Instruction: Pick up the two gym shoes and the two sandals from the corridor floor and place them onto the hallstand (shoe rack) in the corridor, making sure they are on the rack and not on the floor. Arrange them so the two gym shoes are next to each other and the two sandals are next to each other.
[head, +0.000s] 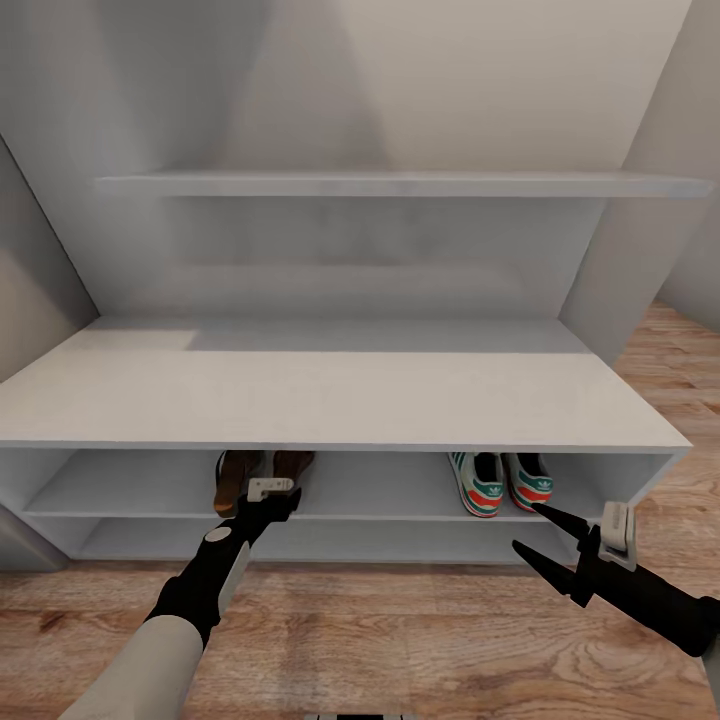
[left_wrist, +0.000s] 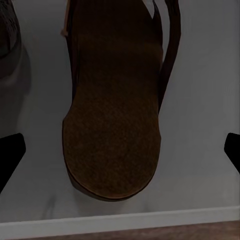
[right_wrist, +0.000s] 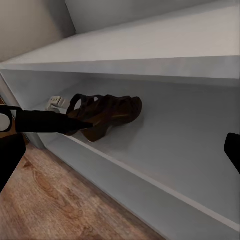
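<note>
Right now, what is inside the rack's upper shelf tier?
On the rack upper tier: two sandals at left, two gym shoes at right, each pair side by side. The top hides their far ends; the left gripper covers part of the sandals.

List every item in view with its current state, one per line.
gym shoes: side by side on the upper shelf.
sandals: side by side on the same shelf.
hallstand: top bare.
left gripper: open, at the sandals.
right gripper: open, empty.
</note>
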